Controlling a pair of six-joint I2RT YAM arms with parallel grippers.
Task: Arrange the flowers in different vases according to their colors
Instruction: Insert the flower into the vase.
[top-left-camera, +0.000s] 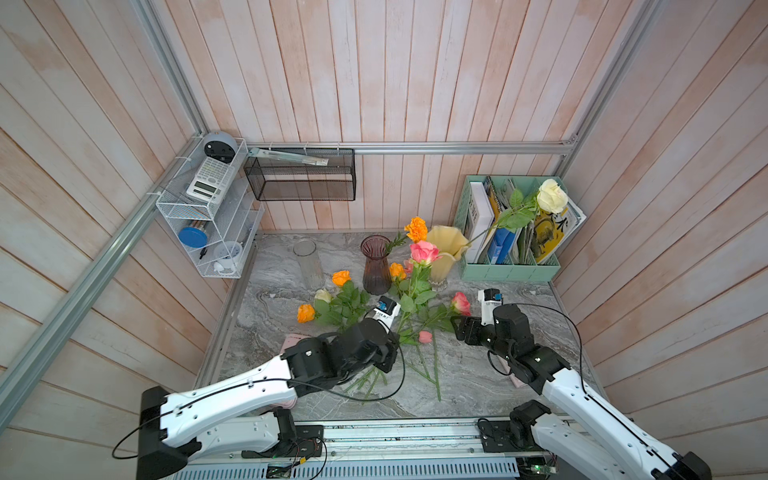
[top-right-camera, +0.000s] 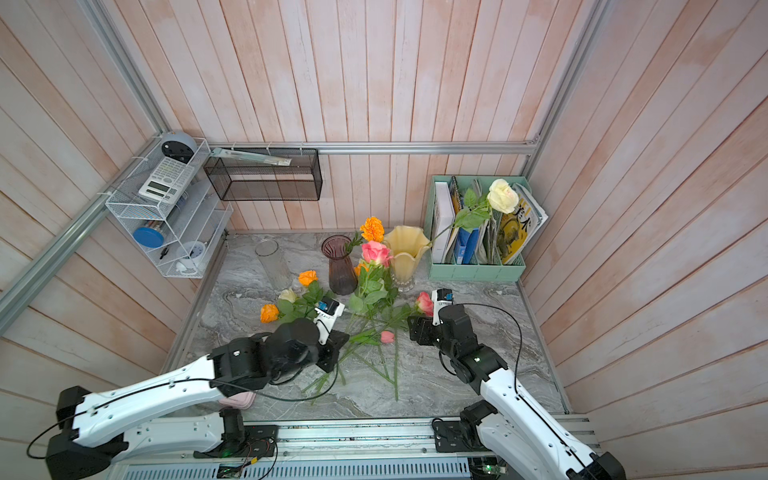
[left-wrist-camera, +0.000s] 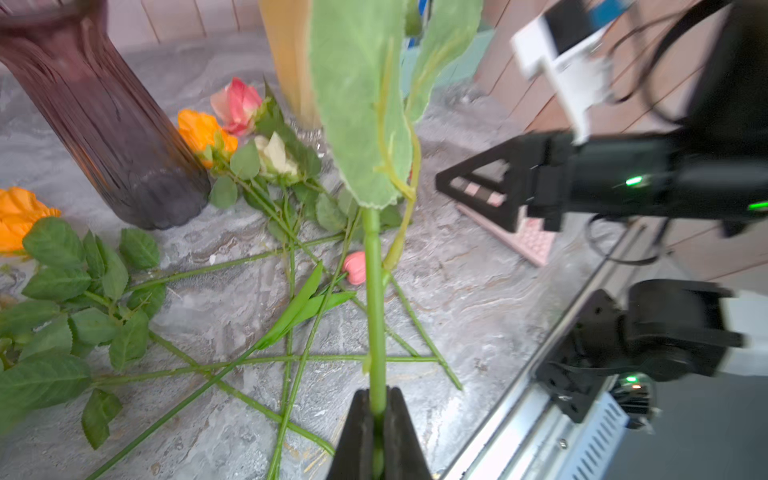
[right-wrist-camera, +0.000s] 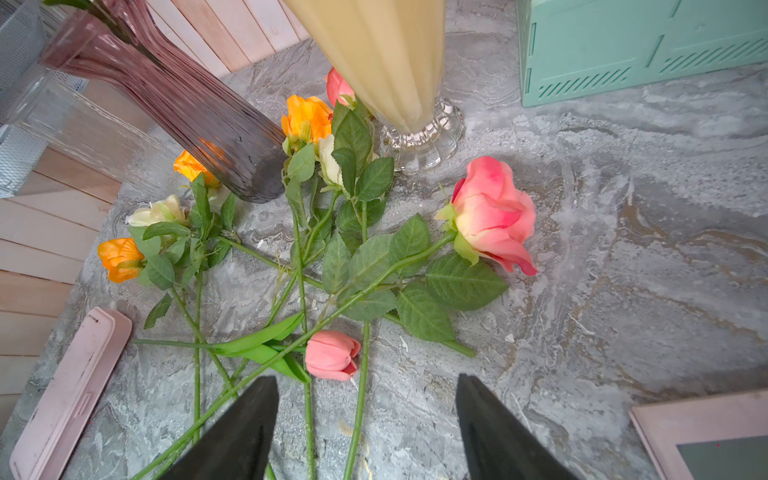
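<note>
A mint-green file holder (top-left-camera: 511, 272) of books stands on the marble tabletop (top-left-camera: 469, 386), while a black mesh basket (top-left-camera: 299, 189) and a white wire rack (top-left-camera: 187, 208) bearing a calculator (top-left-camera: 210, 180) hang above.

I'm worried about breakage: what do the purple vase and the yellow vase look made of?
Purple vase: likely tinted glass, glossy and ribbed; an orange rose shows through its wall. Yellow vase: smooth, fluted, opaque satin body, perhaps frosted glass or ceramic; its foot is clear, glinting glass.
</note>
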